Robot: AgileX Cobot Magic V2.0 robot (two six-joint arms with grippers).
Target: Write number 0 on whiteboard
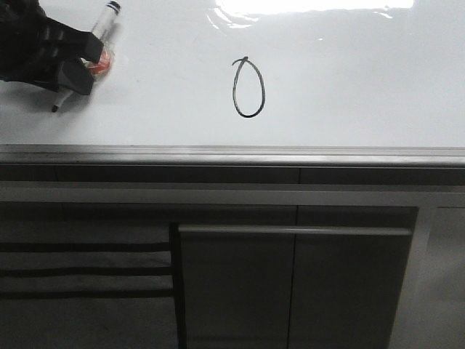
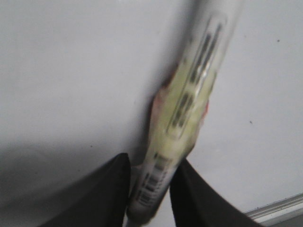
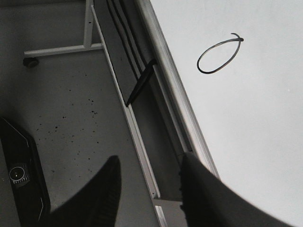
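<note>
Glossy and streaked with glare along its far side, the whiteboard (image 1: 349, 80) fills the upper half of your front view, bounded nearest you by a grey metal edge rail (image 1: 232, 154) above dark cabinet panels (image 1: 290, 283). Near the board's middle you see the number 0 (image 1: 248, 87), a thin black oval, taller than wide, with a small tail at its top. At the board's left side, well apart from the digit, your left gripper (image 1: 86, 62) is opening around a marker (image 1: 102, 29), tilted with its dark tip (image 1: 55, 108) at the surface. Your right gripper (image 3: 149, 177) stands with its jaws apart and nothing between them, over the floor beside the rail.
</note>
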